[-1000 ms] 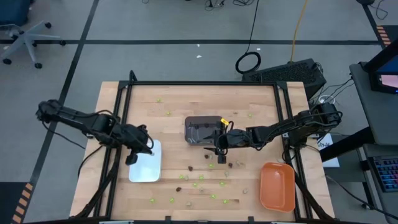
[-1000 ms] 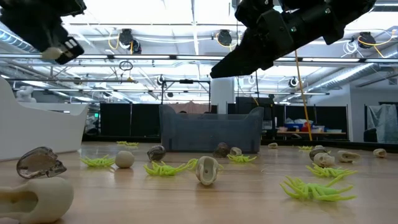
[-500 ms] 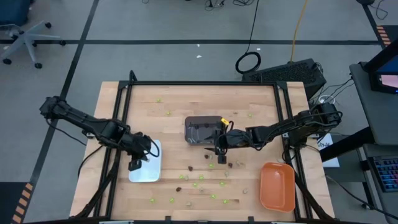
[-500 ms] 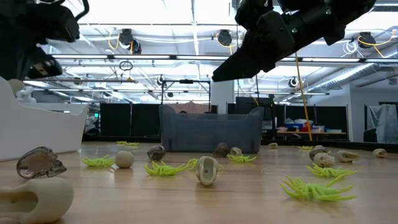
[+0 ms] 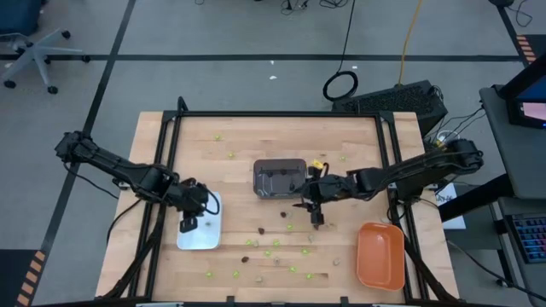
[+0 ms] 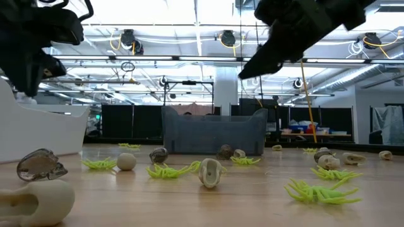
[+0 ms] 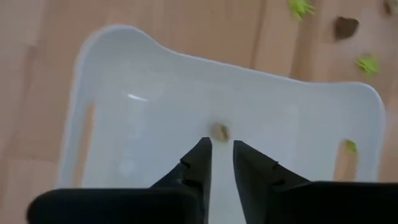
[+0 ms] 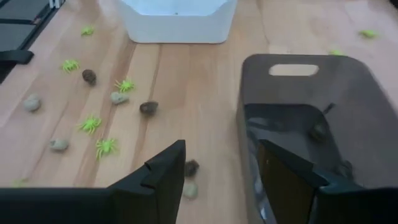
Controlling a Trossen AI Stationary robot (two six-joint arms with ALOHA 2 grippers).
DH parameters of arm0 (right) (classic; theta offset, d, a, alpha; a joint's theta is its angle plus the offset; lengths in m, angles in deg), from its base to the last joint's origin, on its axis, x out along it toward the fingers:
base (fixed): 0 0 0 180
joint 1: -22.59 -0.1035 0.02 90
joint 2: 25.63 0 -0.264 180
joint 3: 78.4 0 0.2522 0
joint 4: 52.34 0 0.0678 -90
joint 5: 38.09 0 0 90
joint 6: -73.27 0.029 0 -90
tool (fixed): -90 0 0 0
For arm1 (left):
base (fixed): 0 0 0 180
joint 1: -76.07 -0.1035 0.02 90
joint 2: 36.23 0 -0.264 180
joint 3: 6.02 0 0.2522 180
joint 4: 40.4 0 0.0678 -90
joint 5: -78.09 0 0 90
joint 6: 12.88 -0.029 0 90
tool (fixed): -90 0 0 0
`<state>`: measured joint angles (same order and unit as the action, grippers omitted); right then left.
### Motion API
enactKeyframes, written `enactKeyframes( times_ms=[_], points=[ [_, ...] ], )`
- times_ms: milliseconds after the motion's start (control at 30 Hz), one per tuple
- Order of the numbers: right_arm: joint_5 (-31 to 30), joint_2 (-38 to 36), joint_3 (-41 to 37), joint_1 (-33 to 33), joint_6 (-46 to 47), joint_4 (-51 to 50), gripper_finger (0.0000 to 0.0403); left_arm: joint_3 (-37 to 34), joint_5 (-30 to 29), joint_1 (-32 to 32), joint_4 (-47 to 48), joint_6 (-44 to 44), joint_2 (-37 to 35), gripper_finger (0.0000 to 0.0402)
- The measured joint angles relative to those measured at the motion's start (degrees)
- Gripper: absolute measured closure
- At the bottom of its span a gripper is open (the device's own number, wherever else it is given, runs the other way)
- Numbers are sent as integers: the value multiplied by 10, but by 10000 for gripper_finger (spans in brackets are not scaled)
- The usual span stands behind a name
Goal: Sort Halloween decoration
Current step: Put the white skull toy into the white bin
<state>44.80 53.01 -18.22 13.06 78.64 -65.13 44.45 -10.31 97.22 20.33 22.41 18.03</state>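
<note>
My left gripper (image 7: pixel 222 152) hangs open over the white tray (image 7: pixel 124 74), pointing steeply down. A pale tan trinket (image 7: pixel 219 131) lies on the tray floor just beyond its fingertips, apart from them. My right gripper (image 8: pixel 224 168) is open and empty above the table, by the near right corner of the dark grey tray (image 5: pixel 277 177). That tray holds a few dark trinkets (image 8: pixel 318 131). Lime-green, dark and tan trinkets (image 5: pixel 273 247) lie scattered on the wood between the trays.
An orange tray (image 5: pixel 380 256) stands at the near right of the table. In the low view a tan skull (image 6: pixel 211 171) and green spiders (image 6: pixel 322 189) lie in front. A few green pieces (image 5: pixel 229 154) lie toward the far edge.
My left gripper has sunk and shifted toward the near edge over the white tray, rolling as it went; the tan trinket seen at its tips a second ago now lies in the tray. My right gripper has drawn back toward the table's right edge, staying open.
</note>
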Motion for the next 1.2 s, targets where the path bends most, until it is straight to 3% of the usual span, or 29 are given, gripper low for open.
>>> enactKeyframes(
  times_ms=[267, 433, 633, 933, 1200],
  points=[
    [-127, -81, -1, 0, 40, -176, 220, 0, -101, 0, 0, -26, 0, 302],
    [-197, -100, -26, 0, 66, -189, 220, 0, -146, 0, -4, -26, 0, 301],
    [-290, -104, -77, 4, 160, -202, 220, 0, -206, 0, -26, -31, 0, 301],
    [-258, -104, -171, 42, 346, -203, 220, 0, -294, 0, -92, -69, 0, 301],
    [-192, -100, -178, 62, 396, -236, 220, -2, -328, 0, -174, -122, 0, 301]
  ],
)
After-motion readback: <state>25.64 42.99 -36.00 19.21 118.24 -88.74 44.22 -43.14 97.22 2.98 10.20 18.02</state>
